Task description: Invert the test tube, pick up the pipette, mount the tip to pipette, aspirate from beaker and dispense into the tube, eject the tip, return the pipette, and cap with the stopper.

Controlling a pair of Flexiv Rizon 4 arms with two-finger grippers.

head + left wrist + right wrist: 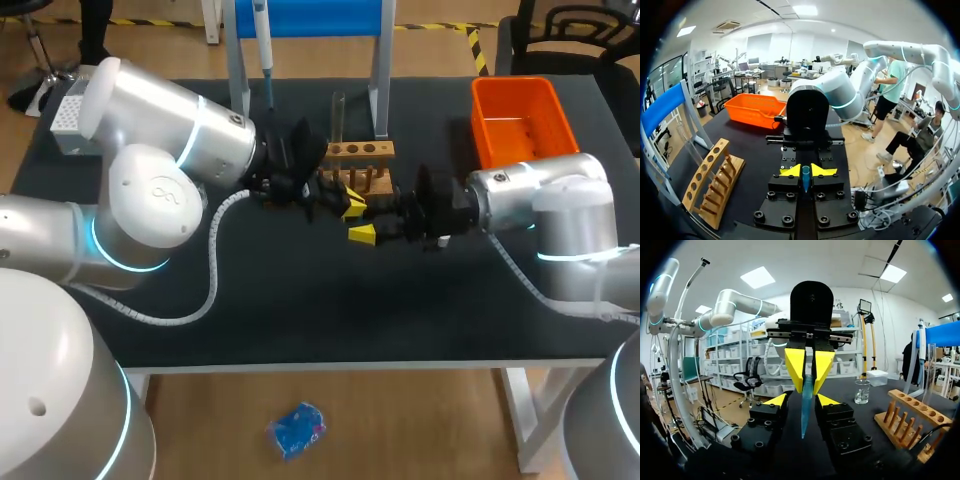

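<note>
L end effector (807, 389) clamped on blue pipette tip (804, 415). R end effector (801, 400) open, fingers either side of it. Pipette (265, 45) hangs on stand, not picked up; tube (338, 112) upright in rack (358, 152). Prob. early: mounting, aspirating, dispensing, ejecting, capping all left.

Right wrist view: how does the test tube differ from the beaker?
The test tube is tall and narrow; the beaker is short and wide. The test tube stands in the wooden rack; the beaker stands directly on the table. Both are clear and upright.
</note>
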